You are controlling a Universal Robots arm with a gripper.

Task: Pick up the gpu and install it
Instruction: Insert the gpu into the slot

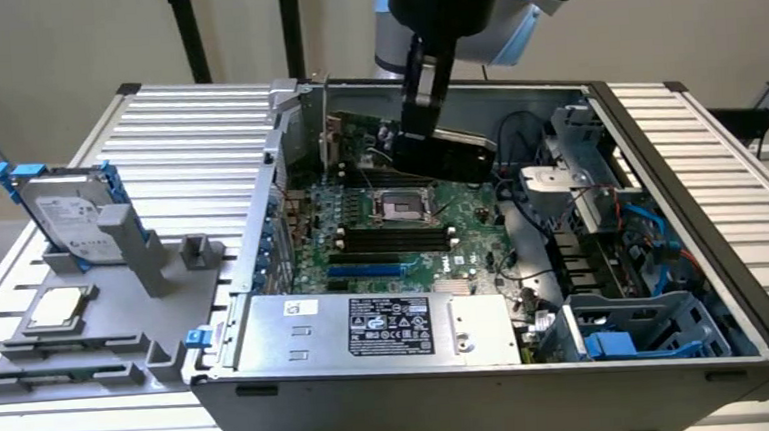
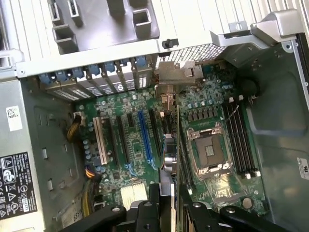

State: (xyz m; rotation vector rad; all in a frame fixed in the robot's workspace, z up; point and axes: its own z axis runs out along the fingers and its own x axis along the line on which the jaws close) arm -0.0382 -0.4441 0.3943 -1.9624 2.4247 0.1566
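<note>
Table (image 1: 191,117): ribbed aluminium slats, carries everything else.
Computer case (image 1: 503,399): lies on its side, lid off, inside facing up; takes up the middle and the exterior view's right.
Motherboard (image 1: 359,242): green, flat on the case floor, with black memory slots and a blue expansion slot (image 2: 144,137).
Power supply (image 1: 285,337): silver box with a black label, against the near wall of the case.
Grey fixture (image 1: 98,323): on the table at the exterior view's left, right next to the case opening.
Hard drive (image 1: 71,220): silver with a blue frame, standing upright in the fixture.
Gpu (image 1: 451,156): inside the case, held on edge over the far part of the motherboard, just beside the CPU socket (image 1: 404,206). Green board and black cooler face show in the exterior view. In the wrist view it is edge-on (image 2: 167,159), between the blue expansion slot and the socket. Its silver bracket (image 2: 176,72) sits off to one side of the rear slot openings. Cannot tell whether the lower edge touches a slot.
Gripper (image 1: 419,123): black, reaching down into the case, clamped on the gpu; the fingers (image 2: 193,212) sit on either side of the card's upper edge.
CPU chip (image 1: 59,309): small silver square, flat on the fixture, near the hard drive.
</note>
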